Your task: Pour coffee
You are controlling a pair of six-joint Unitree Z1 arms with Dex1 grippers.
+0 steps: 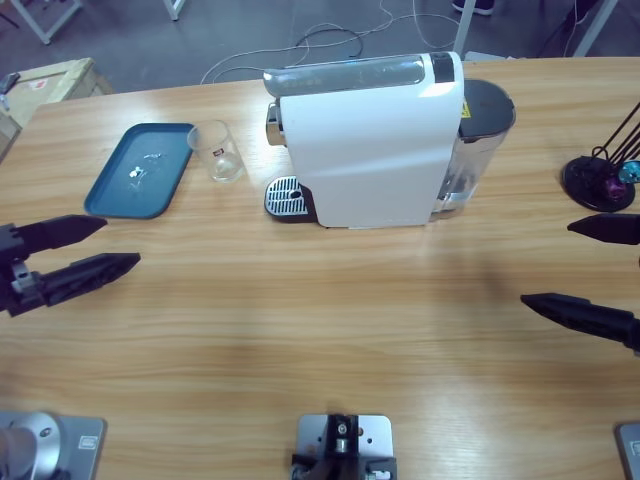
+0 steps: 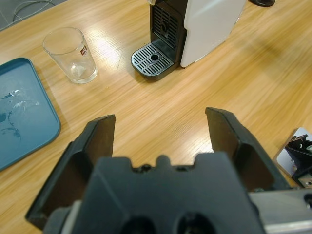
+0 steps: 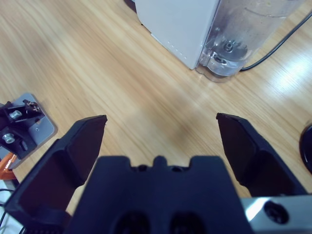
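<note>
Your wooden desk [image 1: 320,330] carries a white coffee machine [image 1: 370,140] at its far middle, lying with its drip grille [image 1: 285,196] facing left and its clear water tank [image 1: 480,150] on the right end. Left of the machine you have a blue tray [image 1: 140,170] with a few small crumpled bits on it. An empty clear glass [image 1: 216,150] stands upright on the desk between the tray and the grille, just beside the tray and touching neither. At the far right edge sits a black round stand [image 1: 598,183]. Your left pincer [image 1: 90,245] hangs over the left edge, jaws spread and holding nothing. Your right pincer [image 1: 580,265] is at the right edge, jaws spread wide, also empty.
</note>
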